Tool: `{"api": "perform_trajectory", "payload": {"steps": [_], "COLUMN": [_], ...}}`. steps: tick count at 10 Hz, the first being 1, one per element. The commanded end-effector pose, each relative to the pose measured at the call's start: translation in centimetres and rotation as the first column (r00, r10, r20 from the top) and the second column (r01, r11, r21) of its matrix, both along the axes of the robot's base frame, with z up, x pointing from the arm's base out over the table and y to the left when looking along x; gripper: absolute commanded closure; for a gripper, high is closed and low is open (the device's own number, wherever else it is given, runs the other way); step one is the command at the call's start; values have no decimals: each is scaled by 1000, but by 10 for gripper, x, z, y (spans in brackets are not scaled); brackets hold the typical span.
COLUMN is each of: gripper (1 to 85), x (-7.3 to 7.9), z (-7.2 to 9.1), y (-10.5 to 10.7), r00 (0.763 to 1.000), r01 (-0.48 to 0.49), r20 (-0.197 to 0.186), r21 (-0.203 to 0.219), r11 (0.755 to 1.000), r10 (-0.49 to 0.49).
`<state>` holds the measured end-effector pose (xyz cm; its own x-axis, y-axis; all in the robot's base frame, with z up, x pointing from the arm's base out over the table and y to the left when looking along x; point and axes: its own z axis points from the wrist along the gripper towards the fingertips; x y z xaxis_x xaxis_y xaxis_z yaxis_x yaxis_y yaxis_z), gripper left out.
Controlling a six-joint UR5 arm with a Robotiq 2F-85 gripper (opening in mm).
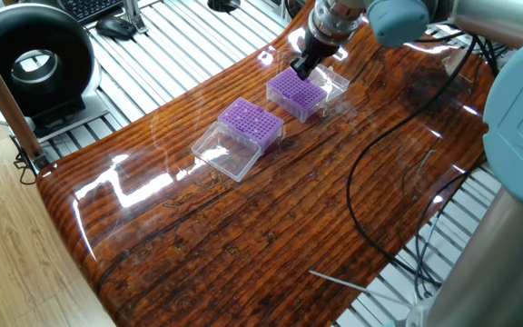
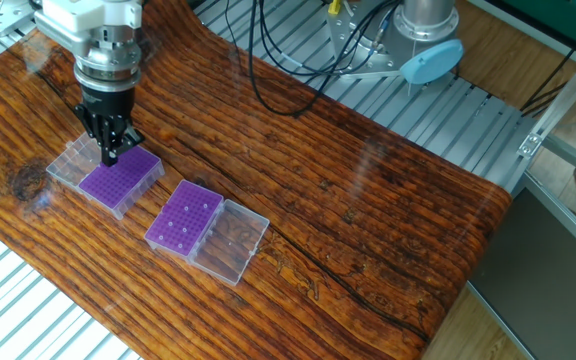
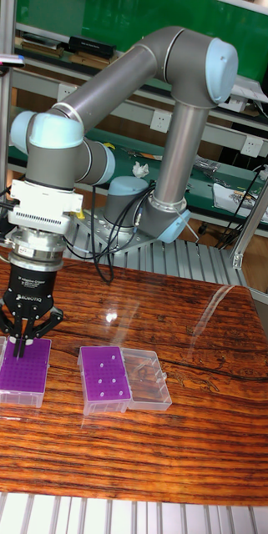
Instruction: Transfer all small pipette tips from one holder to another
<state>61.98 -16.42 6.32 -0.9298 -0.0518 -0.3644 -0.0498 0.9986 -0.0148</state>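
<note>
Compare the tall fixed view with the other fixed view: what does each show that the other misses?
Only the tall view: the whole arm up to its elbow, and the green wall and benches behind.

Only the other fixed view: wood floor at the lower right.

Both: the tool over the purple box at the table's end, fingers close together; a second purple box holding few pale tips, its clear lid open alongside.

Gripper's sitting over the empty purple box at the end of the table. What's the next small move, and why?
Probably a slight opening of the fingers, to leave the tip in a hole here. The gripper has its fingertips closed together right at the top of the empty purple box, apparently pinching a tip, though none is visible. The other purple box shows only a few pale tips, still to be carried across to this one.
</note>
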Motion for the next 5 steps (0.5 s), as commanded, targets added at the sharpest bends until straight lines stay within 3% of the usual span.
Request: {"api": "perform_trajectory", "payload": {"steps": [1, 5], "gripper": [847, 847], "x": [2, 1], "z": [-1, -5], "y": [-1, -2], "r00": [1000, 1000], "r01": [3, -3], "r20": [14, 20], "r21": [21, 33], "r11": [1000, 999], "r10": [-3, 2]}}
